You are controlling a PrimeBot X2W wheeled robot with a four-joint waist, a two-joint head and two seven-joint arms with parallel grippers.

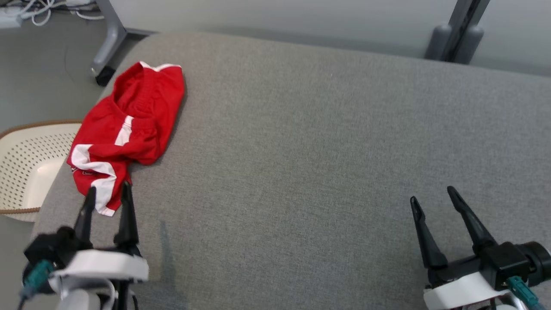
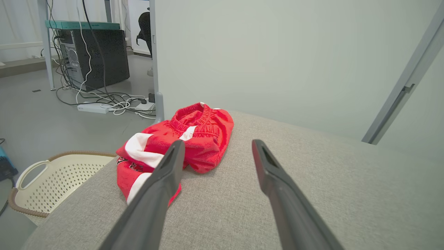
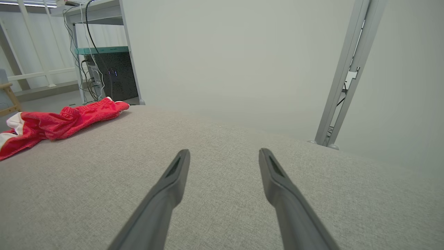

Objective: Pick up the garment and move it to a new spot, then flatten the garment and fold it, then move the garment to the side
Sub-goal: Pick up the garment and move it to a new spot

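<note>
Left gripper [image 1: 108, 188]: jaws spread wide, holding nothing; the crumpled red garment [image 1: 133, 112] lies just ahead of its fingertips. Right gripper [image 1: 431, 193]: equally wide, empty, well apart from the garment, over the grey cushion [image 1: 301, 150].

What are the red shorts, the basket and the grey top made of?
Red shorts: soft thin cloth, probably a sports knit; it crumples and the waistband is gathered. Basket: looks like hard cream plastic, dotted with holes, with a brown rope-like rim. Grey top: matt woven fabric, with a speckled weave showing.
</note>
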